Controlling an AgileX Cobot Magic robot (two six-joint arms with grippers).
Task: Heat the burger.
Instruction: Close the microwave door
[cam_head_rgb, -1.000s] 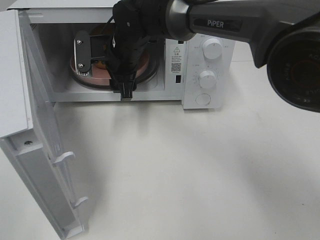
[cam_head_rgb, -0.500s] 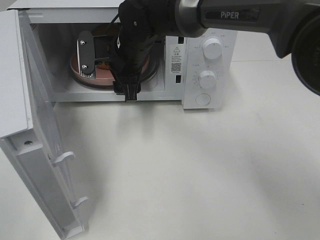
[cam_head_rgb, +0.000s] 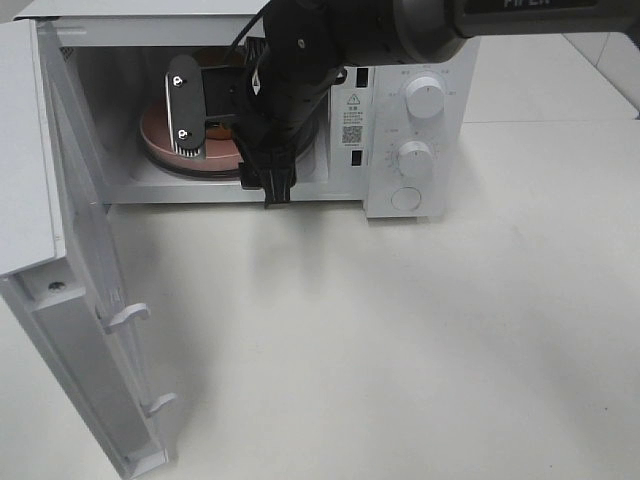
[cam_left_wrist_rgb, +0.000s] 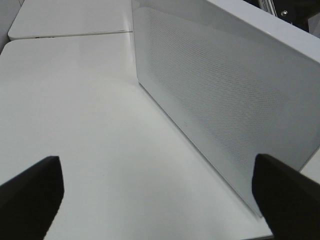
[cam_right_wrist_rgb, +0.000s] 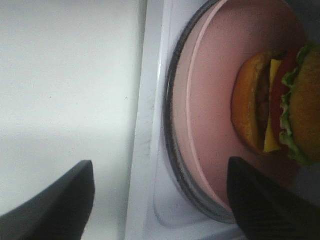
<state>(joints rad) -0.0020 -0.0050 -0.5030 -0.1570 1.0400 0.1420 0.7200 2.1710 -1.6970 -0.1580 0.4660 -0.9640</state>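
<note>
The small burger, with its golden-brown bun, green lettuce, yellow cheese and dark patty, sits on a round pink plate. The plate rests on a round glass tray inside the white microwave oven at the far side of the white table. The black right gripper is at the oven's mouth, over the near edge of the plate. Its jaws are spread wide and hold nothing, and they do not touch the burger. The oven's white door hangs open on the left. Two round white knobs are on the oven's right side. The left gripper is spread wide too, with nothing in it, over the table near a white panel with tiny dots.
</note>
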